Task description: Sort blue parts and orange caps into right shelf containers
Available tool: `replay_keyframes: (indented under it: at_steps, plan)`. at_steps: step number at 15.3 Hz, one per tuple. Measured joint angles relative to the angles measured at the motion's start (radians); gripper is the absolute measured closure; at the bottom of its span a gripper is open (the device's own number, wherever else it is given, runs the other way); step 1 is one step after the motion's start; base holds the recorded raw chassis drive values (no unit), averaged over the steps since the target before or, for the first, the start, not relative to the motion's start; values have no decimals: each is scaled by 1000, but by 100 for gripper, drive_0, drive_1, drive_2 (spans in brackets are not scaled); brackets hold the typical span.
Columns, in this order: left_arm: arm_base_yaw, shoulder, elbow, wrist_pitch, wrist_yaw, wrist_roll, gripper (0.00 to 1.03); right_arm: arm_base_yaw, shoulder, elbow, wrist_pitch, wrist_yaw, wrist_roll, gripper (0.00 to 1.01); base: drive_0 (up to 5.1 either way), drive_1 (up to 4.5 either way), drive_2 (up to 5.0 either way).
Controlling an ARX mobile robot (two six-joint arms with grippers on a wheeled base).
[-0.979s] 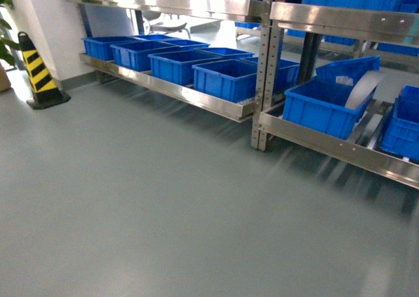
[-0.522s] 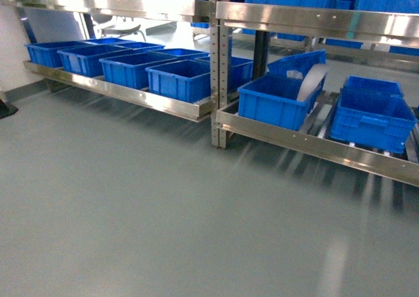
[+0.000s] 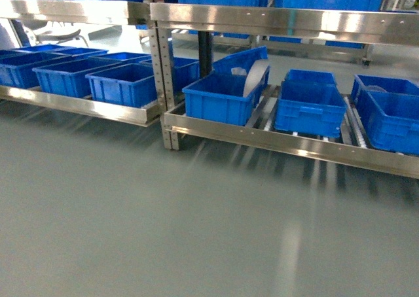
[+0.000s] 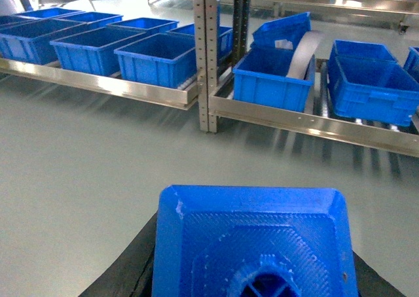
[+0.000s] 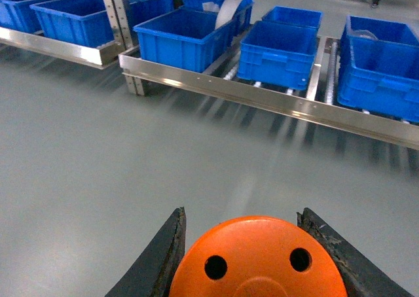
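In the left wrist view a blue part (image 4: 255, 244) fills the bottom of the frame, with my left gripper (image 4: 254, 261) shut on it; black fingers (image 4: 134, 267) show on both sides. In the right wrist view my right gripper (image 5: 243, 222) is shut on an orange cap (image 5: 258, 261), whose flat top shows two holes. Both are held above grey floor, some way short of the shelf. The right shelf containers stand on the low roller shelf: one crate (image 3: 216, 99), a second (image 3: 308, 107) and a third (image 3: 389, 110). Neither gripper shows in the head view.
A steel upright post (image 3: 163, 74) divides the left shelf, with several blue crates (image 3: 124, 81), from the right shelf. A tilted crate with a curved white sheet (image 3: 256, 74) rests on the first right crate. A steel upper shelf beam (image 3: 281, 19) runs overhead.
The shelves have slid leftward across the head view, so my view has swung right. The striped cone has left the frame and more right shelf crates have come into view.
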Motion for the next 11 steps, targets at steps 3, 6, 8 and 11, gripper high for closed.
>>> replay_keyframes:
  at_steps: [3,6,8,11]
  plan:
    - [0,0,0,0,1,0,58,0,0,0,0,0,0,58,-156,-156,-156]
    - [0,0,0,0,1,0,58,0,0,0,0,0,0,58,-156,-156,-156]
    - [0,0,0,0,1,0,58,0,0,0,0,0,0,58,-156,-156,-156]
    - [0,0,0,0,1,0,58,0,0,0,0,0,0,58,-156,-156,-156]
